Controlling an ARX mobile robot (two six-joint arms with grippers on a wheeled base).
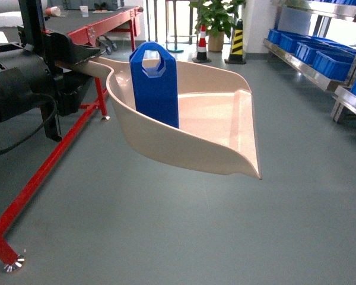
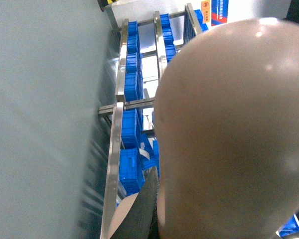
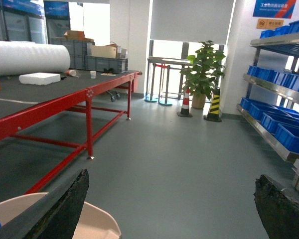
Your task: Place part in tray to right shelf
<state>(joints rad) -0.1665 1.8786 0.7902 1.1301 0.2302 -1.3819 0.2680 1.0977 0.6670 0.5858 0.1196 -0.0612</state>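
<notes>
In the head view we see the tray (image 1: 219, 127) held up in the air above the grey floor (image 1: 166, 231), with its long handle going to the left into our left hand (image 1: 77, 56), which is closed on this handle. The part (image 1: 155, 83) stands upright inside the tray, near the back wall on the left side, and its top with the cut-out hole rises above the rim. The flat front lip of the tray points to the lower right. The right shelf (image 1: 311, 62) is well apart from the tray, at the right edge of the view, and blue crates (image 1: 320, 56) sit on it. In the left wrist view the round beige underside of the tray fills most of the picture, and the steel shelf with crates is behind it. In the right wrist view the two dark fingers (image 3: 65, 209) of our right hand (image 3: 172, 209) stand wide apart with nothing between them. A red bench (image 3: 55, 102) stands on the left.
</notes>
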